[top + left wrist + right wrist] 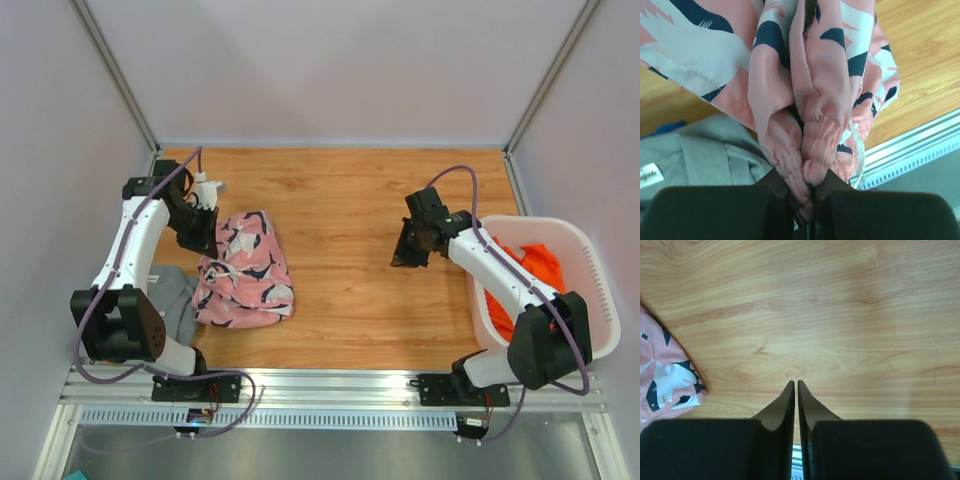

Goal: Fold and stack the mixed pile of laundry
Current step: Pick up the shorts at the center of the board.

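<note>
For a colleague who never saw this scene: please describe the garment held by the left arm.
Look at the left half of the wooden table. The pink garment lies crumpled there, its gathered edge pinched in the left end effector. Only it has a dark-and-white pattern; the grey garment beside it is plain.

The pink garment (245, 270) bears navy and white shapes.

The wooden surface (340, 200) carries a pink patterned garment (245, 280) heaped near its left edge. A grey garment (178, 300) lies just beside it at the near-left corner. A white slotted basket (598, 285) sits at the right edge.
</note>
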Motion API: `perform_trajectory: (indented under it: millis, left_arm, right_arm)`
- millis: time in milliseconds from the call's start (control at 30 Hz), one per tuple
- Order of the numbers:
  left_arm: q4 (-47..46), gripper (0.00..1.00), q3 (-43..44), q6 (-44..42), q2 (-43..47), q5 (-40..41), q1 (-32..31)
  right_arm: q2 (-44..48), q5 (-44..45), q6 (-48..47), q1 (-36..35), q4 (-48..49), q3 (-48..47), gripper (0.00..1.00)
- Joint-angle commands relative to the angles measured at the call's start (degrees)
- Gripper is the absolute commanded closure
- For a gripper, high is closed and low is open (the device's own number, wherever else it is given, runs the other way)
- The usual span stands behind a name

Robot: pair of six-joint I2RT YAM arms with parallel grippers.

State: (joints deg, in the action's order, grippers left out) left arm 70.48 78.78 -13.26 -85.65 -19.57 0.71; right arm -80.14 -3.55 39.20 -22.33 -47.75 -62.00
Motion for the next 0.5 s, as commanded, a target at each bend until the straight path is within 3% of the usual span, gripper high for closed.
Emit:
perform_trajectory:
  millis: [0,267,467]
  left_arm:
    - [4.75,1.00,0.57,0.07,2.76,-3.62,4.99]
    - [9.94,1.00,5.33,1.31,3.20,-10.48,13.51]
    - [14.76,1.00,5.67,-3.52,5.22,-9.51,27.31]
  right_arm:
    - [0.60,-0.31,0.18,0.35,1.25,-0.31,0.94]
    - [-0.63,-0.49,0.17,0.35,0.81,-2.08,0.94]
    - [-0.28,-0.40,0.26,0.44,1.25,-0.93,0.94]
